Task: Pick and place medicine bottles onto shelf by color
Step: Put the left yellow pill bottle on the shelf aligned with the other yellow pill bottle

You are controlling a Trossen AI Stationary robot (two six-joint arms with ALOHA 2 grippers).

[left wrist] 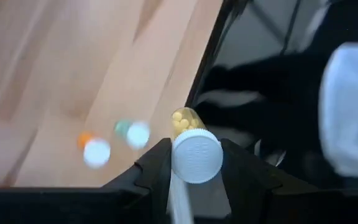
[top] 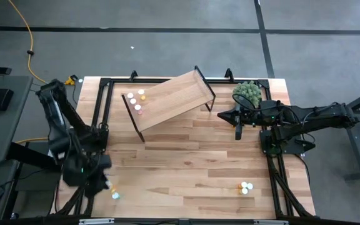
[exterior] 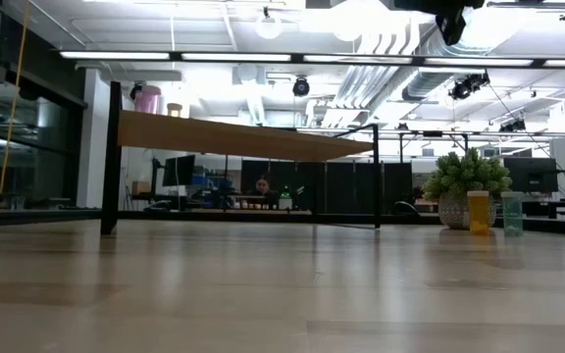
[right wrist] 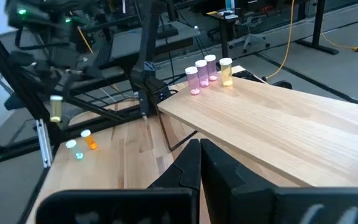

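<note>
Wooden shelf (top: pixel 170 97) sits toward twelve o'clock on the tabletop (top: pixel 186 162), with pink and yellow bottles (right wrist: pixel 207 71) clustered at its left end, presumably sorted by colour. At eight o'clock, the left gripper (left wrist: pixel 194 168) is clamped on a yellow bottle (left wrist: pixel 192 149), likely lifted for the shelf. At three o'clock the right gripper (right wrist: pixel 199 163) waits, fingers pressed together.

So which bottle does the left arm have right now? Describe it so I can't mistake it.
Start at the table's near left corner, where the left gripper hangs. Between its fingers is the yellow bottle, clear-bodied, full of yellow pills, white cap. Its two neighbours, an orange bottle and a teal bottle, stand loose on the tabletop; only this one is lifted and gripped.
</note>
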